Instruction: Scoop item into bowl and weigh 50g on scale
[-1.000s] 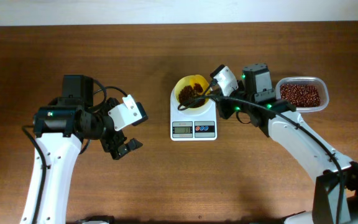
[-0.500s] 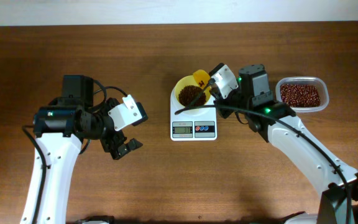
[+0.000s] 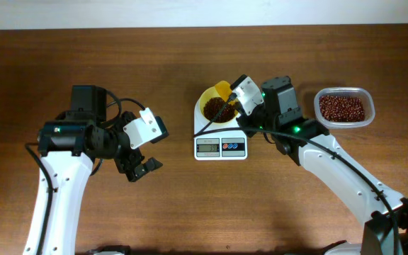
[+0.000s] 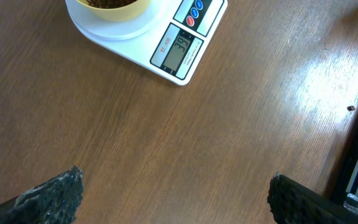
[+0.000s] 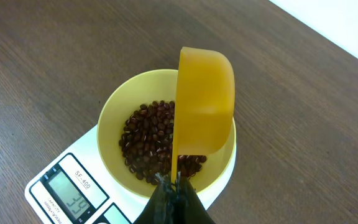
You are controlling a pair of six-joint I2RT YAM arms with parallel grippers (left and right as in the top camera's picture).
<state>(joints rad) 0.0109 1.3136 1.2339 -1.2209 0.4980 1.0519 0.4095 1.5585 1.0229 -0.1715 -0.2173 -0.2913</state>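
The pale-yellow bowl point(image 3: 214, 106) sits on the white scale point(image 3: 220, 139) and holds dark red-brown beans point(image 5: 151, 140). The scale's display point(image 4: 176, 50) reads 39. My right gripper point(image 5: 176, 183) is shut on the thin handle of a small yellow scoop point(image 5: 204, 102), which is turned on its side over the bowl point(image 5: 117, 106). It also shows in the overhead view point(image 3: 227, 91). My left gripper point(image 3: 142, 166) is open and empty over bare table, left of the scale point(image 4: 135, 37); its fingertips show at the bottom corners of the left wrist view.
A clear plastic tub point(image 3: 343, 108) full of beans stands at the right, beyond my right arm. A pale wall edge runs along the back of the table.
My right gripper has raised the scoop slightly and turned it a little, staying over the bowl. The left arm has not moved.
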